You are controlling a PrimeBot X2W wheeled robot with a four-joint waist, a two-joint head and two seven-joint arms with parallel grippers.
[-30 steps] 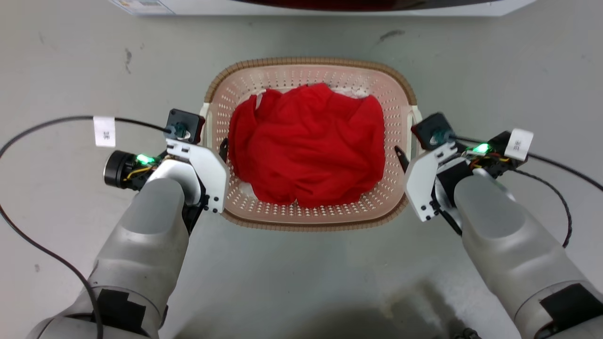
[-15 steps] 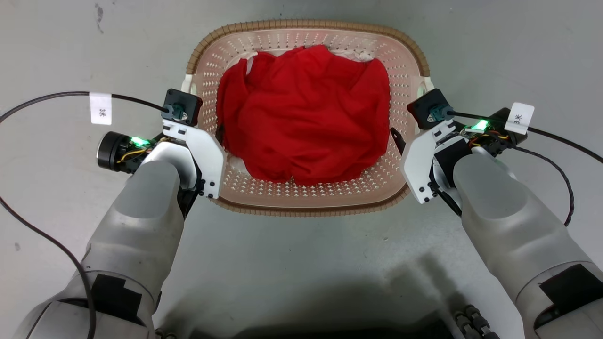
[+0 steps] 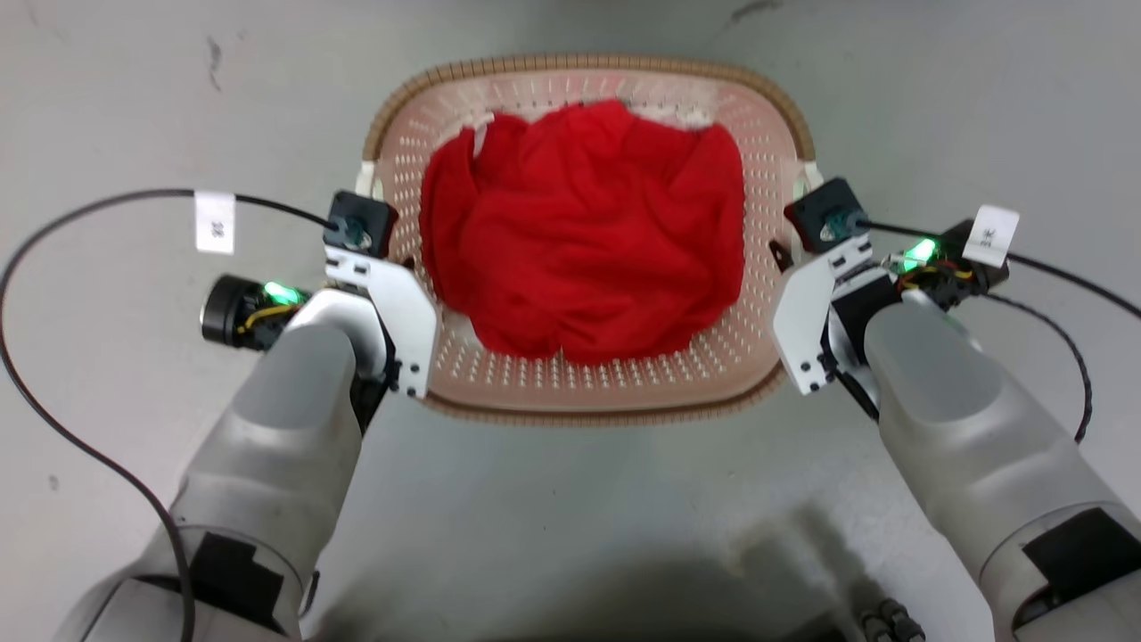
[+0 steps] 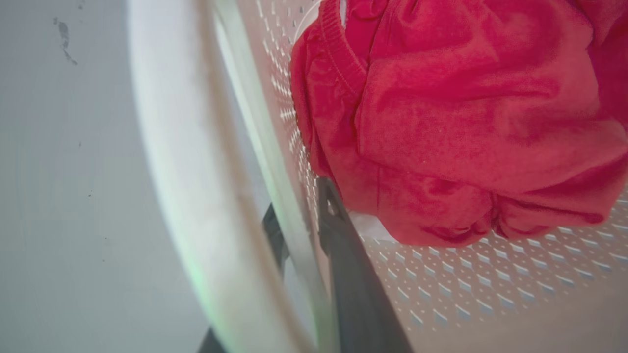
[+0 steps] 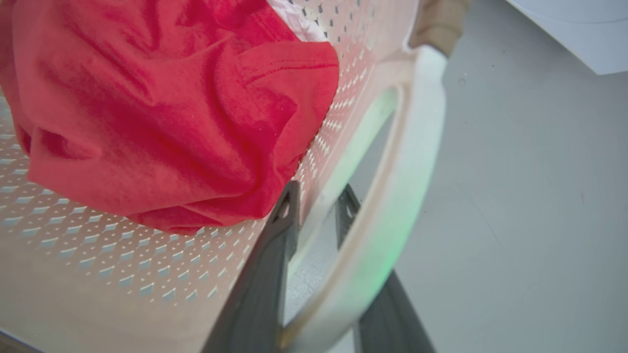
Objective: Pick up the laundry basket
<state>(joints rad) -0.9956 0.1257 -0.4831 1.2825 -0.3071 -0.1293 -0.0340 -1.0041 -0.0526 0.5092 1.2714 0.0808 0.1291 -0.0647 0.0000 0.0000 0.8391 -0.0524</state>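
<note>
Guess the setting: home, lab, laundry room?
Probably a laundry area, perhaps a test space: a laundry basket holding a red garment, a bare scuffed grey floor, and a white panel corner, maybe an appliance.

The laundry basket (image 3: 588, 392) lies straight ahead between the two tools, with floor (image 3: 570, 517) all around it and a bundled garment (image 3: 584, 232) in it. The left tool (image 4: 299, 213) straddles the basket's left wall, one finger inside, the other outside in the gap behind the left handle (image 4: 171, 171). The right tool (image 5: 319, 193) straddles the right wall likewise, at the right handle (image 5: 412, 147).
</note>
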